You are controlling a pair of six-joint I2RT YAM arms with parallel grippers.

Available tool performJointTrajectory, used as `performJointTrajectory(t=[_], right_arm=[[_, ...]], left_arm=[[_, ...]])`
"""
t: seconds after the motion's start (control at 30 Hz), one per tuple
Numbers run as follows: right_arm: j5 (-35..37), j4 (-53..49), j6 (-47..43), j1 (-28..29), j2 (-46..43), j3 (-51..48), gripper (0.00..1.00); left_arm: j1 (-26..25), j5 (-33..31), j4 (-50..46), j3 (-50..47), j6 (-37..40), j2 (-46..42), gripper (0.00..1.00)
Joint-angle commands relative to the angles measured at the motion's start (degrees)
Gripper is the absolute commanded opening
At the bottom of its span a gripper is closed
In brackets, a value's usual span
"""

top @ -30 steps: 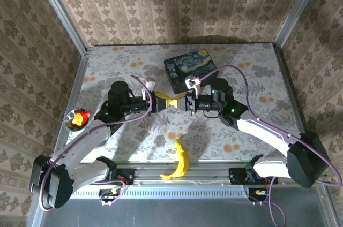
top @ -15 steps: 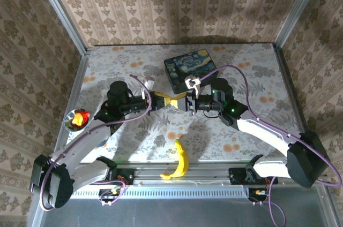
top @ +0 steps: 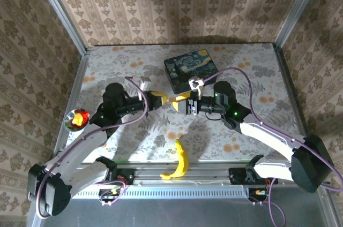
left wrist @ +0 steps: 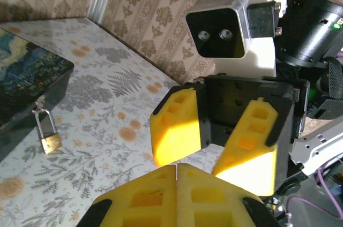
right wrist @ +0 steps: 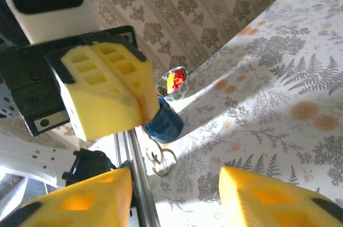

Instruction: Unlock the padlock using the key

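Status: left pincer (right wrist: 146,110) clenched on small key (right wrist: 163,121), right pincer (right wrist: 176,176) released. Pull right clear, then align key w/ tiny brass padlock (left wrist: 51,142), 9 o'clock, left-wrist view.

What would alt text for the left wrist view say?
The right claw, open, faces the shut left claw. Left of them, a small brass padlock is hooked to a dark painted box.

I see warm, bright light from above. Dark shadows fall on the table (top: 252,66). My wrist pictures blur close up.
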Motion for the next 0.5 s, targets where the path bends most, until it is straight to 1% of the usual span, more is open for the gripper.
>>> performJointTrajectory(t=[0.0, 0.17, 0.27, 0.3, 0.33, 0.47], right_arm=[[4.56, 0.73, 0.18, -0.11, -3.53, -2.09, 0.54], [6.93, 2.53, 0.44, -0.11, -7.38, -5.35, 0.69], [8.14, 5.76, 1.67, -0.11, -9.15, -7.65, 0.84], [8.4, 7.36, 2.31, -0.11, -9.54, -8.53, 0.9], [8.54, 8.66, 2.84, -0.13, -9.74, -9.11, 0.99], [8.01, 13.18, 5.27, -0.11, -8.96, -10.14, 1.0]], left_arm=[[-0.06, -3.54, -1.31, 1.07, 2.79, -1.77, 0.0], [-0.24, -5.09, 2.34, 0.93, 0.88, -1.61, 0.0], [-0.33, -5.02, 5.39, 0.61, -0.95, -1.24, 0.0], [-0.33, -4.86, 6.07, 0.75, -1.44, -1.06, 0.0], [-0.33, -4.77, 6.5, 0.82, -1.74, -0.95, 0.0], [-0.5, -4.75, 7.6, 1.05, -2.76, -0.44, 0.0]])
